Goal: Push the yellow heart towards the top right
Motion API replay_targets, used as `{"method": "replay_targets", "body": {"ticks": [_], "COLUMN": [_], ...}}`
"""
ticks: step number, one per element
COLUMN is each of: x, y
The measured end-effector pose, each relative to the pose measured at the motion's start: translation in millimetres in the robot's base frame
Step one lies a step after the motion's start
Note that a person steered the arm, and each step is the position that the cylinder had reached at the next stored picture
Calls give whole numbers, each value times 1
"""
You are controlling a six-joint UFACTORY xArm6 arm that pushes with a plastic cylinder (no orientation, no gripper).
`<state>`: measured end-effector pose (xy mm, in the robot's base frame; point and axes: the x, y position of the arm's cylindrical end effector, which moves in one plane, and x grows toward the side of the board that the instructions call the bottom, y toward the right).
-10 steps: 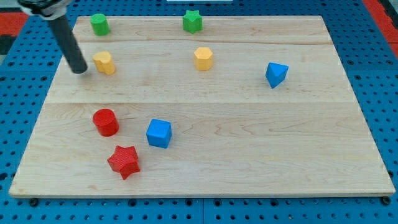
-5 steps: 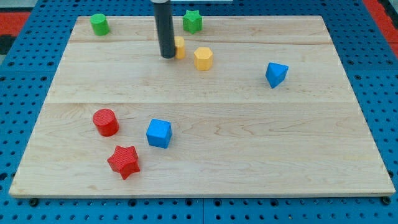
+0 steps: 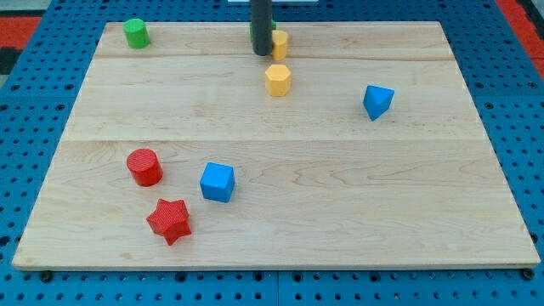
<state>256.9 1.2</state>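
The yellow heart (image 3: 280, 43) lies near the view's top, just right of centre, partly hidden by my rod. My tip (image 3: 261, 53) touches the heart's left side. A second yellow block, a hexagon (image 3: 278, 80), sits just below the heart, apart from it. The green star is almost fully hidden behind the rod; only a green sliver (image 3: 252, 34) shows at the rod's left edge.
A green cylinder (image 3: 135, 33) stands at the top left. A blue angular block (image 3: 377, 101) is at the right. A red cylinder (image 3: 144, 167), a blue cube (image 3: 217, 182) and a red star (image 3: 169, 221) cluster at the lower left. The board's top edge (image 3: 357, 24) is close to the heart.
My tip has swept from the far left to the right and upward, pushing the yellow heart from the left side to the top centre. The rod now covers the green star.
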Motion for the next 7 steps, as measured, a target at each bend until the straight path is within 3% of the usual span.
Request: {"method": "replay_targets", "body": {"ticks": [2, 4, 7], "x": [-13, -18, -55], "y": [81, 37, 50]}}
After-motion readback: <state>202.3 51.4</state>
